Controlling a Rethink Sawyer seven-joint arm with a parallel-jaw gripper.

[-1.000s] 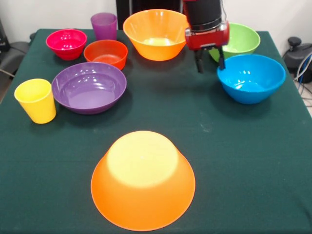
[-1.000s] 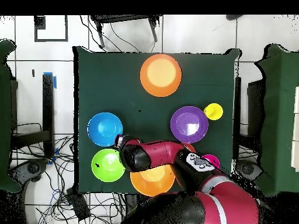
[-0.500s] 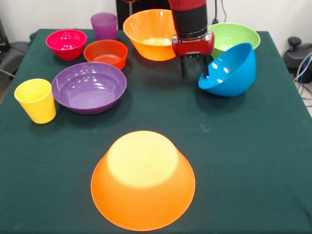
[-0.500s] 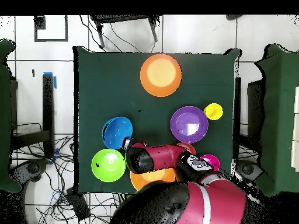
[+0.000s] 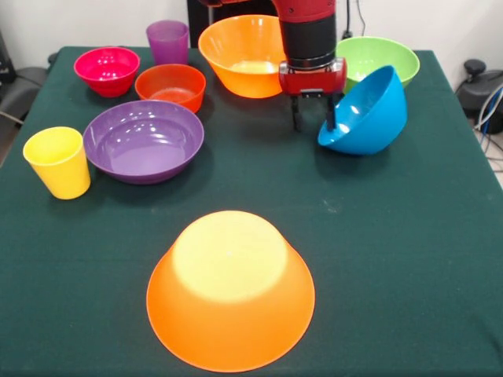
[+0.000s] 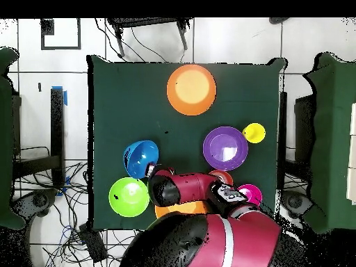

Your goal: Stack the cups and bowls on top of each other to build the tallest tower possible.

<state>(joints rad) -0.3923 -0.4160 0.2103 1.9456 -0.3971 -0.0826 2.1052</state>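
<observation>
Green cloth table (image 5: 393, 259), white wall behind, tiled floor w/ cables around it in the overhead view. Gripper (image 5: 313, 119) is down near the far edge, one finger inside the blue bowl (image 5: 365, 114), other outside — jaws open, not clamped on its rim, bowl tipped up hard on its side, mouth facing the arm. Whether it's clear of the cloth, can't tell.

Progress: barely begun, I'd say. Upturned orange bowl (image 5: 230, 289) sits alone at the near edge, bottom up, nothing on it — looks like the tower base. Everything else is loose and mouth-up: 2nd orange bowl (image 5: 245, 55) at the far edge just beside the arm, green bowl (image 5: 381, 59) behind the blue one toward the far corner, purple bowl (image 5: 144, 140) mid-table on the other side, yellow cup (image 5: 58, 162) just beside it at the side edge. Red-orange bowl (image 5: 171, 86), pink bowl (image 5: 107, 70) and purple cup (image 5: 167, 41) cluster at the other far corner.

Left to do: blue needs carrying across to the base, prob. flipped; then every other piece. No stack yet, all apart.
</observation>
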